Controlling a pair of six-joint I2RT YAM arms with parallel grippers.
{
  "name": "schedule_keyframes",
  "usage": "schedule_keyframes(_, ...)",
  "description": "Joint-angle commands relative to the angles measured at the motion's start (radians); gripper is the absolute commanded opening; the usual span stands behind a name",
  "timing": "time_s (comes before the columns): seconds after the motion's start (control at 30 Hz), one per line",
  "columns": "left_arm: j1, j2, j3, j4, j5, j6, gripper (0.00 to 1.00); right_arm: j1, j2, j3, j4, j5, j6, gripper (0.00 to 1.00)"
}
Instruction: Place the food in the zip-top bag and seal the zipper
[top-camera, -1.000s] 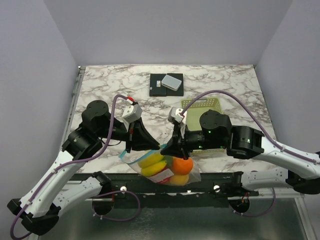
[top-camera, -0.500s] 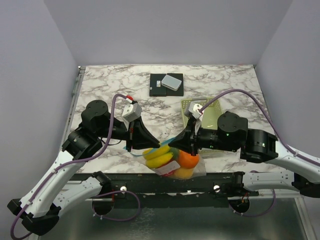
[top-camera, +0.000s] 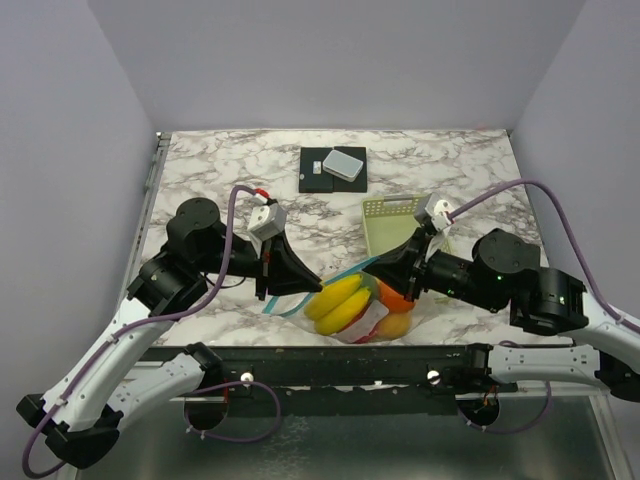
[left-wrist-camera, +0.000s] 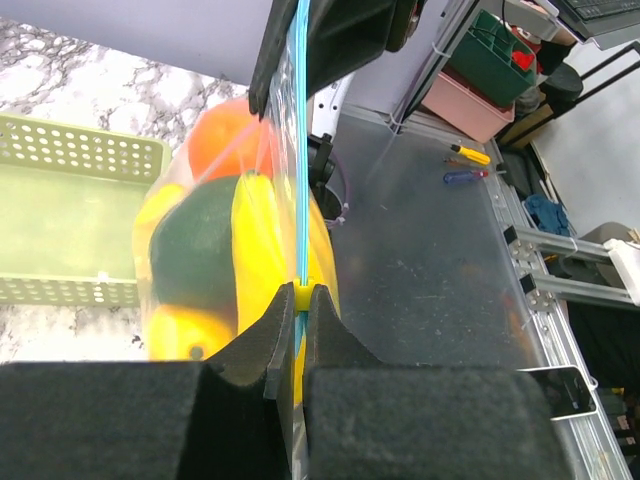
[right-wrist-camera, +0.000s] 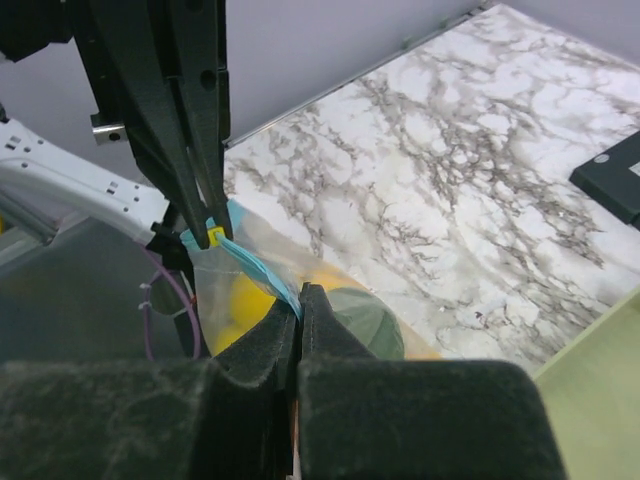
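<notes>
Right, both arms are on the bag's mouth. The left gripper (top-camera: 318, 288) is pressed together on the zipper (top-camera: 345, 275), and the right gripper (top-camera: 372, 268) pinches that same blue strip a little further along, its tips facing the left one's. That line is what matters: the zipper's long axis runs straight from one gripper to the other, rising slightly toward the right arm in the top view, stretched taut between them. Neither arm is nearer, since both hold it. By my reading, any sealing stroke has to travel along that line, one gripper anchoring while the other slides.

The bag (top-camera: 370, 322) hangs below the strip at the counter's (top-camera: 230, 170) near edge, just in front of the basket (top-camera: 395, 225). The food is inside: banana (top-camera: 335, 300), orange (top-camera: 397, 297), a dark green piece and more yellow, pressed against the film.

A small yellow tab (right-wrist-camera: 213, 237) sits on the strip at the left gripper's tips; what it is, I can't tell. Hard to judge too: whether the strip is pressed shut along its span, and whether the bag's bottom rests on the counter or hangs free. The strip inside each pinch is hidden.
</notes>
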Motion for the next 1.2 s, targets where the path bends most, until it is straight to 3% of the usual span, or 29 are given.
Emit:
schedule_keyframes(0.0,-0.001,0.000,-0.006,-0.062,0.021,0.001,0.00,-0.006,-0.062,0.007,0.118,0.192,-0.035,0.01)
schedule_keyframes(0.5,-0.001,-0.005,-0.021,-0.063,-0.010,-0.021,0.00,-0.006,-0.075,-0.018,0.117,0.589,-0.064,0.01)
schedule_keyframes(1.17,-0.001,-0.036,-0.058,-0.072,-0.064,-0.041,0.00,-0.006,-0.186,-0.128,0.302,0.835,-0.142,0.01)
